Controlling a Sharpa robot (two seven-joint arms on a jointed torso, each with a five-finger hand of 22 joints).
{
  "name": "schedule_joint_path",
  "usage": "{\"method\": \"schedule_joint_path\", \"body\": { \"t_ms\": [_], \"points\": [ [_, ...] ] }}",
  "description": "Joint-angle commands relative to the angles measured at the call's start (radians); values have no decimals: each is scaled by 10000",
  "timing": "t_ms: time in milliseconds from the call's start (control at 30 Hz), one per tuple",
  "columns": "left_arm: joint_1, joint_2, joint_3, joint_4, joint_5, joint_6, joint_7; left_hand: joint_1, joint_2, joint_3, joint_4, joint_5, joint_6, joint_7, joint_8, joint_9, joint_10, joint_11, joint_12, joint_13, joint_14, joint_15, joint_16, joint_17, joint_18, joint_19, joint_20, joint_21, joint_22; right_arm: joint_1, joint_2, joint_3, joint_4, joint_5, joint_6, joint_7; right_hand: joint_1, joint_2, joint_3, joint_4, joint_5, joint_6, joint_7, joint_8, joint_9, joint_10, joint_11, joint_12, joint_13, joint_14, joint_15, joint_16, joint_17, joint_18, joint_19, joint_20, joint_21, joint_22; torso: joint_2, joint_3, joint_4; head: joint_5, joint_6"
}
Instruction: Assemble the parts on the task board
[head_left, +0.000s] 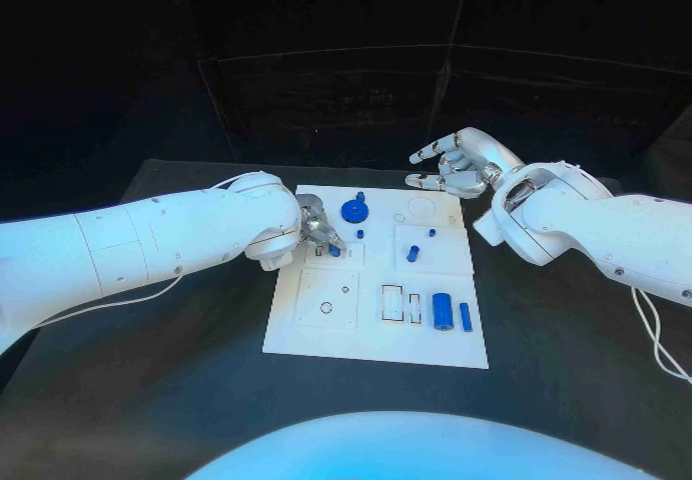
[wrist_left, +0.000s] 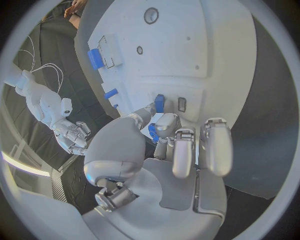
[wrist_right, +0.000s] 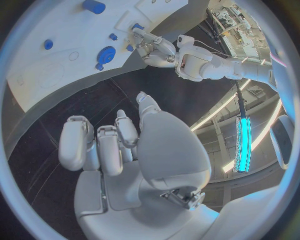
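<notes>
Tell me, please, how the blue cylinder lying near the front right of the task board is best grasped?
Grip the blue cylinder across its middle, from above. It lies flat on the task board, with its round long sides showing; the blue bar alongside leaves a small gap.

Cool blue light, dark surroundings

We see glare on the white task board against a dim counter; our wrist views bend straight edges at their rims, and a bright cyan strip glows beyond.

My table is black — its one load is the white board, lying flat at the middle, long edges running away from me, table showing on every side.
</notes>
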Motion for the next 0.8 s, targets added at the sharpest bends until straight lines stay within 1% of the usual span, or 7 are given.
{"method": "schedule_joint_path", "body": {
  "t_ms": [33,133,300,400,567,700,800],
  "points": [
    [-25,66,-17,-37,-144,498,-82,-130,-15,490,-431,45,99,-22,37,31,31,-43,71,18,1063,-89,31,2634,-168,87,-5,46,482,20,12,7,6,-17,77,24,50,38,-55,-14,35,-25,0,29,4,-88,-12,-60,-9,647,-36,-45,938,81,-81,22,-47,-9,2,1,5,-21,-2],
    [-22,116,-16,-115,-170,516,-84,-249,-49,406,-334,44,128,-38,70,74,38,-56,92,37,1063,-101,31,2634,-170,92,-19,48,492,20,20,7,5,-17,84,26,50,38,-55,-14,35,-25,0,29,4,-88,-12,-60,-9,647,-36,-45,938,81,-81,22,-47,-9,-2,6,8,-25,-5],
    [-15,222,-15,-283,-190,515,-83,-483,-78,202,-114,44,232,-94,204,225,78,-99,176,118,1063,-137,31,2634,-184,128,-53,84,560,20,39,7,3,-17,95,29,50,38,-55,-14,35,-25,0,29,4,-88,-12,-60,-9,647,-36,-45,938,81,-81,22,-47,-9,0,-2,8,-31,-6],
    [-12,266,-14,-332,-194,538,-83,-533,-79,148,-60,45,260,-113,252,280,93,-115,204,143,1063,-149,31,2634,-188,139,-64,94,580,19,49,7,-5,-17,115,30,50,38,-55,-14,35,-25,0,29,4,-88,-12,-60,-9,647,-36,-45,938,81,-81,22,-47,-9,-2,-2,-3,-33,-16],
    [-12,289,-14,-359,-197,553,-83,-670,-128,-24,65,41,294,-141,346,392,123,-138,253,187,1063,-171,31,2634,-196,158,-86,110,616,19,58,7,-16,-17,132,33,50,38,-55,-14,35,-25,0,29,4,-88,-12,-60,-9,647,-36,-45,938,81,-81,22,-47,-9,2,-6,3,-62,-16],
    [-12,297,-13,-385,-198,538,-81,-905,-189,-399,294,36,323,-160,456,529,154,-155,307,232,1063,-186,31,2634,-205,179,-104,129,658,19,65,7,-22,-17,141,36,50,38,-55,-14,35,-25,0,29,4,-88,-12,-60,-9,647,-36,-45,938,81,-81,22,-47,-9,-3,-5,12,-70,-29],
    [-12,305,-13,-407,-198,528,-79,-1014,-184,-652,442,36,329,-169,508,605,159,-163,315,233,1063,-195,31,2634,-211,196,-115,144,691,19,70,7,-27,-17,146,38,39,45,-71,1,38,-17,-1,36,5,-93,-14,-65,-17,648,-37,-45,941,83,-84,20,-53,-20,-3,-4,19,-72,-36]
  ]
}}
